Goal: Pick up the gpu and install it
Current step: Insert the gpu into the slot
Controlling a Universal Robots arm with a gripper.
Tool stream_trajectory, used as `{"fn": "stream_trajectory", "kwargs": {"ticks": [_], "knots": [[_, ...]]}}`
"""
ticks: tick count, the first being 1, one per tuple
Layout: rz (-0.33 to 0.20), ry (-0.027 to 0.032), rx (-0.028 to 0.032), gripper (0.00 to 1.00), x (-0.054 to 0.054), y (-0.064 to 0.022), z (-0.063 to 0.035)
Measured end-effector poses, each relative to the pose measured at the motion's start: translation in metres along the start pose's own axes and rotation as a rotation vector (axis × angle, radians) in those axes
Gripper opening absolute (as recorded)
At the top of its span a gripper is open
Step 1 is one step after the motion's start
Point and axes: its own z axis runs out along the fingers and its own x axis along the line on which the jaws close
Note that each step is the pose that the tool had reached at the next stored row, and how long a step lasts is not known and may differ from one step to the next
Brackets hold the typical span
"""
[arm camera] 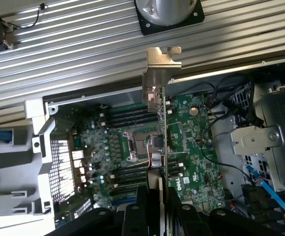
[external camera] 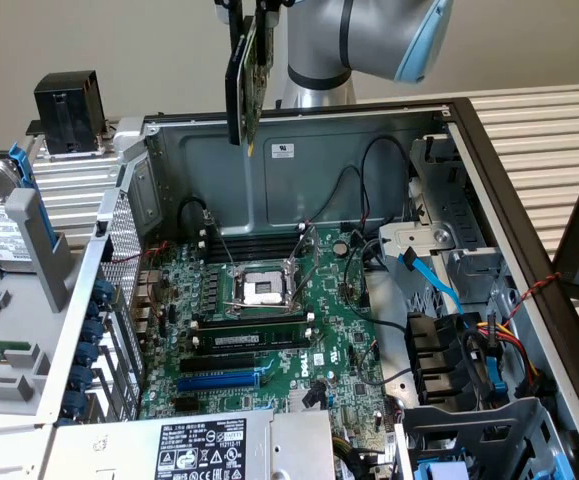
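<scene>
The claw (arm camera: 155, 199) is clamped on the gpu (external camera: 244, 75), which hangs on edge in the air above the open computer case (external camera: 299, 150). It sits at about twelve o'clock from the CPU socket (external camera: 266, 290) on the motherboard (external camera: 269, 345), well clear of the board.

Arm (external camera: 364, 35): smooth silver-grey tube sections, with a rounded joint closed by a pale blue end cap (external camera: 424, 40). Base (arm camera: 168, 10): round silver flange on a black square plate, bolt heads showing. Gripper (arm camera: 158, 196): matte black, blocky, angular housing
</scene>
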Motion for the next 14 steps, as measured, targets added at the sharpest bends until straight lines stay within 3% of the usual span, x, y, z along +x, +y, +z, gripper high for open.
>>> {"fn": "stream_trajectory", "kwargs": {"ticks": [6, 8, 14], "knots": [[0.0, 0.0, 0.0, 0.27, 0.0, 0.0, 0.0], [-0.006, -0.0041, -0.0008, 0.27, 0.0003, 0.0004, 0.0002], [-0.112, 0.0073, 0.003, 0.27, 0.0004, 0.0004, 0.0007]]}}
